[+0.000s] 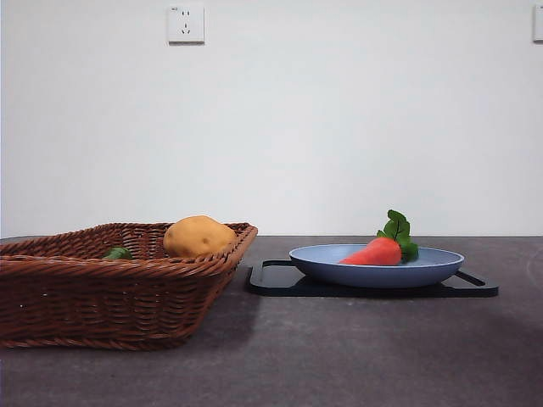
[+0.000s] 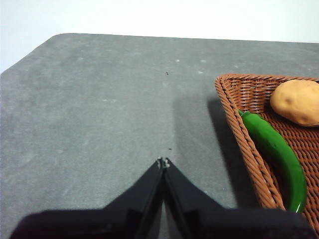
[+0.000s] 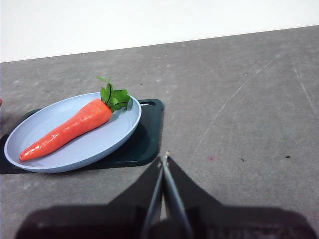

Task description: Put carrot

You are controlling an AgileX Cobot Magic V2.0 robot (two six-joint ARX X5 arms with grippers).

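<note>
The red-orange carrot (image 1: 376,252) (image 3: 67,129) with green leaves lies in a light blue plate (image 1: 441,267) (image 3: 114,137) that rests on a black tray (image 1: 280,281) (image 3: 149,134). My right gripper (image 3: 164,162) is shut and empty, hovering over bare table beside the plate, apart from it. Over the grey table, my left gripper (image 2: 163,162) is shut and empty, beside the wicker basket (image 1: 102,288) (image 2: 234,107). Neither arm shows in the front view.
The brown wicker basket holds a yellow-brown potato (image 1: 198,236) (image 2: 297,101) and a green pepper (image 1: 118,253) (image 2: 279,154). A wall socket (image 1: 186,24) is on the white wall behind. The dark grey table (image 1: 339,356) runs between basket and tray.
</note>
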